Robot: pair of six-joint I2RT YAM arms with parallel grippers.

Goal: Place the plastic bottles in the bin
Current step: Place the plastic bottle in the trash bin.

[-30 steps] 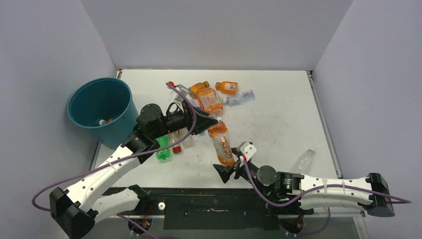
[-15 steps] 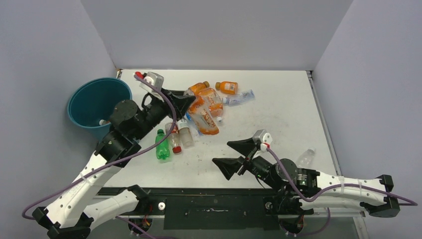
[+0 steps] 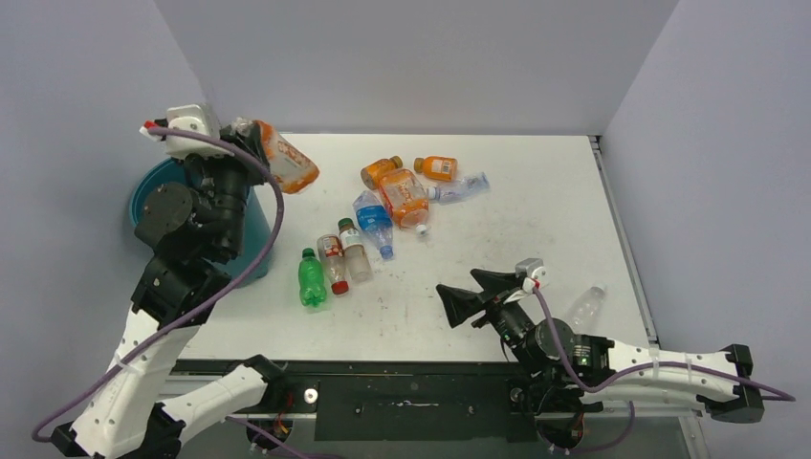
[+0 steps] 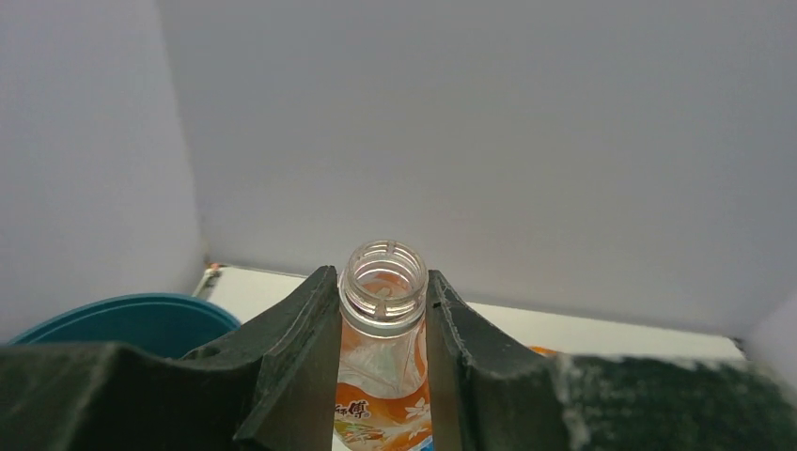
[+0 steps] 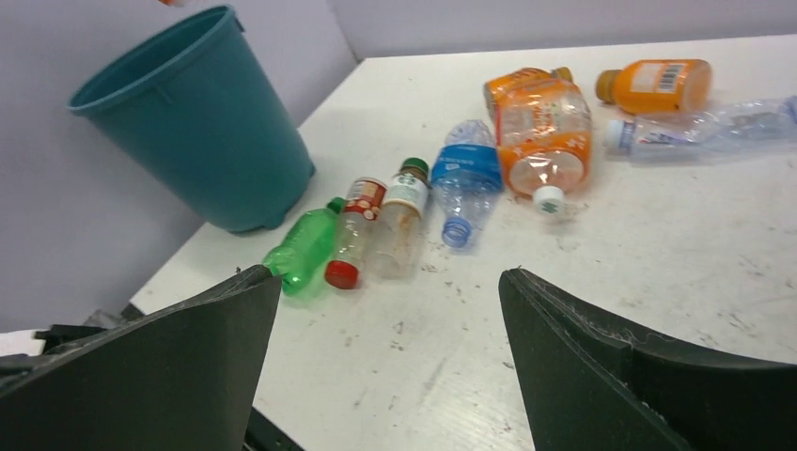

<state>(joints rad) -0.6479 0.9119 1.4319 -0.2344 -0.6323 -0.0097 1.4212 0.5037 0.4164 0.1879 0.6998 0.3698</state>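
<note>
Between the arms we see a loose scatter of bottles lying on their sides: a green bottle [image 3: 311,279], a red-capped bottle [image 3: 332,264] and a dark-capped bottle [image 3: 355,253] lie side by side near the bin. Beyond them lie a blue-labelled bottle [image 3: 375,220], a large white-capped orange bottle [image 3: 406,196], two small orange bottles [image 3: 438,168] and a crushed clear bottle [image 3: 461,187]. One clear bottle [image 3: 584,308] lies apart at the right edge.

The table [image 3: 516,229] is white and scuffed, boxed in by pale grey walls.

The left arm covers much of the teal bin [image 5: 202,132] in the top view. The left gripper [image 4: 382,293] is clamped on the neck of an uncapped orange bottle [image 3: 285,158], which is raised beside the bin's rim. Its long axis is tilted, with the open mouth at the gripper and the base pointing out towards the table. The right gripper [image 5: 387,275] hovers well above the near table, its jaws wide apart and holding nothing.
</note>
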